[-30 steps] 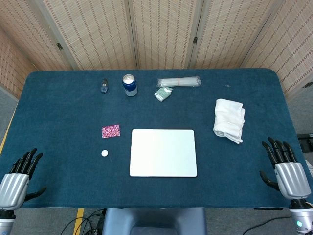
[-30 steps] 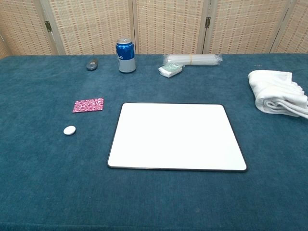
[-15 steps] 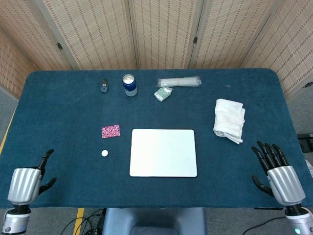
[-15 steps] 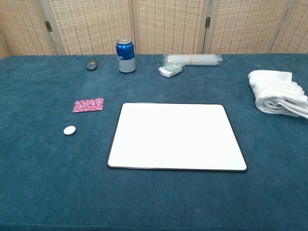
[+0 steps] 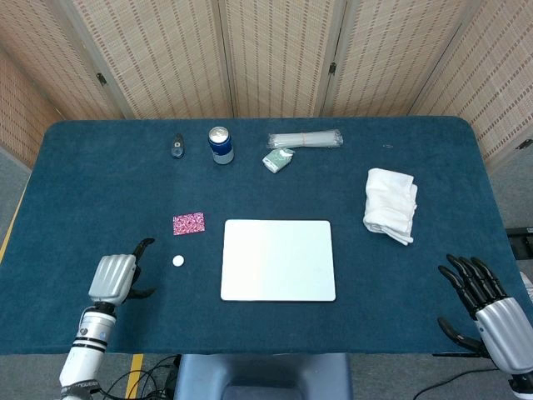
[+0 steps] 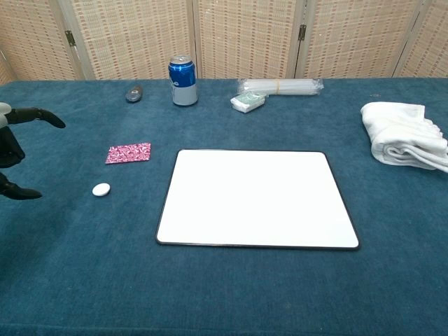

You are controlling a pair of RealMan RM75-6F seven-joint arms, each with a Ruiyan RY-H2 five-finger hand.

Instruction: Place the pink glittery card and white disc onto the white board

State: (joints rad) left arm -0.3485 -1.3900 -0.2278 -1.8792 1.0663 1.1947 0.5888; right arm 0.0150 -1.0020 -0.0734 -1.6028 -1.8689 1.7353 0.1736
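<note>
Left hand (image 5: 114, 277) raised over the near-left part of the desk (image 5: 75, 208), silver back facing up, dark fingers (image 6: 31, 116) spread apart, nothing held. Left forearm angled up from the lower-left edge of the head view. Right hand (image 5: 491, 306) at the near-right corner, over the desk, back facing up, fingers (image 5: 471, 276) extended and fanned, empty. Out of the chest view.
</note>
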